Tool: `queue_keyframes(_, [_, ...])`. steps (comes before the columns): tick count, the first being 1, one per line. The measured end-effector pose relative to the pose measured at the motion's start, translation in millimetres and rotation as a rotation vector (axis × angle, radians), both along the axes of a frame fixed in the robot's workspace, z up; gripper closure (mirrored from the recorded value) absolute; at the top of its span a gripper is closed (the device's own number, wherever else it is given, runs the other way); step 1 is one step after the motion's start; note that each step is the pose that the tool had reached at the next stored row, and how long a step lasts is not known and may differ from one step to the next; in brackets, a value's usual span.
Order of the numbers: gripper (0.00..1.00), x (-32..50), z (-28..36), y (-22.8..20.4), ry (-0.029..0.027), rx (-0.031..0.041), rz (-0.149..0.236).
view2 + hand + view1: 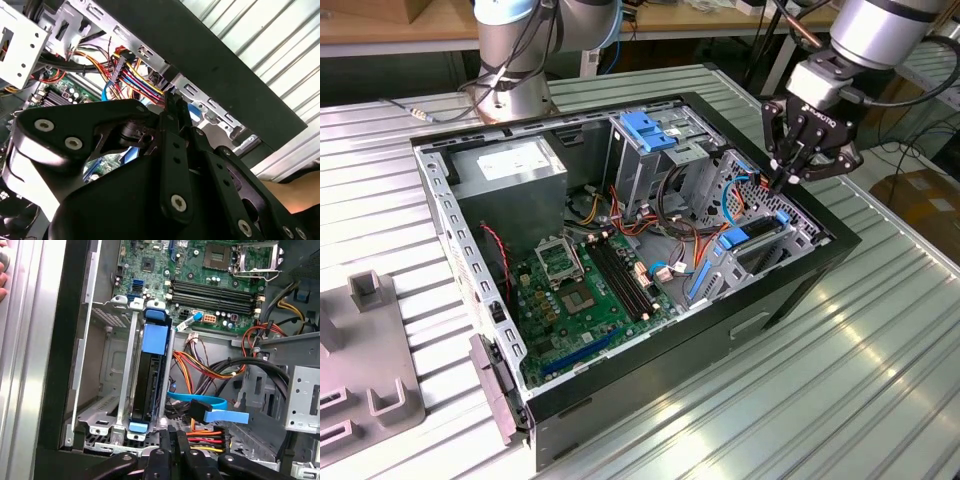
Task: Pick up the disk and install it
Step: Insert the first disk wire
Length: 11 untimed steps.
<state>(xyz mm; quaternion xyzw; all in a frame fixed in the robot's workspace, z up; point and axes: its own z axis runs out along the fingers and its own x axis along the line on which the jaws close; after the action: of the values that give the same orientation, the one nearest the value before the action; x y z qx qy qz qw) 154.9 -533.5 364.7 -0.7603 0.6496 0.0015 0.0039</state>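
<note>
Open black desktop computer case (800, 275) lies on its side on the ribbed metal table (880, 380), green motherboard (580, 290) facing up. The black multi-link gripper (790, 178) hangs over the case's corner at the exterior view's right, tips just above the drive bay area. Fingers look drawn together w/ power wires between them; in both wrist views the wires run to the tips (172, 440), so I read it as closed on the wires.

The disk, a flat dark drive w/ bright blue plastic carrier rails (150, 385), stands on edge inside the grey sheet-metal drive cage (107, 390), next to the case wall. A blue tab sits at each end of it; whether it's fully seated or latched I can't tell. In the exterior view the same blue carrier (715, 262) shows in the cage below the gripper.

Beside the bay: a flat light-blue data cable (220, 412) and a bundle of red, yellow and orange power wires (205, 437), the latter between the gripper tips, apart from the disk.

Handling, as I judge it: rigid, fairly heavy for its size, shock-sensitive, smooth metal faces likely slippery. Best hold prob. across the blue rails or the end tab, not the label face; rails flex a bit. Loose cables close by could snag.
</note>
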Motion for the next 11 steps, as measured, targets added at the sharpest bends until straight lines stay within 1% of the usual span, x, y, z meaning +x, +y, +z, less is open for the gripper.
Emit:
queue_keyframes(2, [0.84,-2.5,-0.3,0.1,0.0000,0.0003,-0.002])
queue_keyframes(3, [0.84,-3.8,-0.5,0.0,0.0001,0.0003,-0.009])
queue_keyframes(5, [0.84,-3.9,-1.3,0.1,0.0000,0.0001,-0.049])
queue_keyframes(6, [0.84,-4.3,-1.7,0.1,0.0000,0.0002,-0.059])
queue_keyframes(11, [0.84,-12.8,-2.4,0.0,0.0000,0.0004,-0.062])
